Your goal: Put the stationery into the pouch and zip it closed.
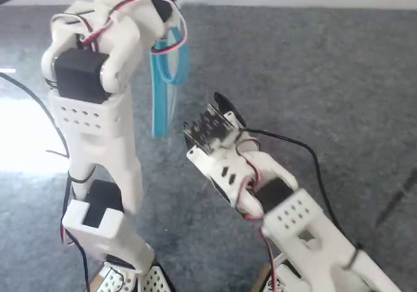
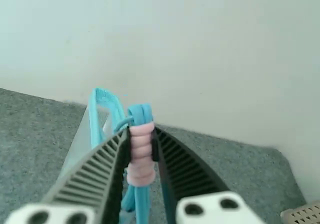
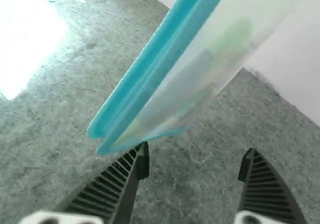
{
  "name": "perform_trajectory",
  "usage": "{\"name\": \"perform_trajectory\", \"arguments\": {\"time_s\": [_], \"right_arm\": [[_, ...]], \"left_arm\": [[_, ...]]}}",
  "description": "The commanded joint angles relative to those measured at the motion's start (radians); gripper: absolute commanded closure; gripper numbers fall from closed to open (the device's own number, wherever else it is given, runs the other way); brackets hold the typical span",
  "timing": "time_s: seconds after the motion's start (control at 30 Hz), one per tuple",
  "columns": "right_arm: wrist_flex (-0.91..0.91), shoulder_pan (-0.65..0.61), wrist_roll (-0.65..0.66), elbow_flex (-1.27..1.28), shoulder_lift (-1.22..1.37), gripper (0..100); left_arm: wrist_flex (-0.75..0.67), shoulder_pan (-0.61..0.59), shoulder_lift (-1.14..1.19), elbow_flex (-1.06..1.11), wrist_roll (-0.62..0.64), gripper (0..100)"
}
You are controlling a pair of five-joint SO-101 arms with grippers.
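In the upper centre of the high view, the translucent blue-edged zip pouch (image 1: 166, 77) hangs with its long axis vertical from the left gripper (image 2: 141, 134), which is clamped on its pink ribbed pull (image 2: 140, 156). The right gripper (image 3: 195, 156), jaws spread wide, sits just below and right of the pouch's lower end.

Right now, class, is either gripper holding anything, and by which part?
The left gripper grips the pouch by its pink ribbed pull. The right gripper is open, holding nothing.
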Motion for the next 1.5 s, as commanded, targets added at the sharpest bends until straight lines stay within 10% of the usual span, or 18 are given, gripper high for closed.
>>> {"name": "perform_trajectory", "arguments": {"time_s": [0.0, 0.47, 0.8, 1.17, 1.47], "right_arm": [[0.041, -0.001, -0.009, -0.204, 0.154, 70.2], [0.165, -0.084, -0.345, -0.245, 0.185, 70.0], [0.151, 0.217, -0.247, -0.532, 0.3, 70.1], [0.593, 0.374, -0.35, -1.404, 0.934, 70.0], [0.935, 0.407, -0.316, -1.269, 0.615, 70.0]], "left_arm": [[-0.015, 0.02, -0.084, -0.004, -0.015, 99], [-0.02, -0.04, -0.041, -0.002, -0.035, 99], [0.034, 0.005, -0.041, -0.031, -0.035, 99], [0.046, 0.043, -0.037, -0.111, -0.083, 99], [-0.044, -0.015, -0.031, -0.104, -0.107, 99]]}}
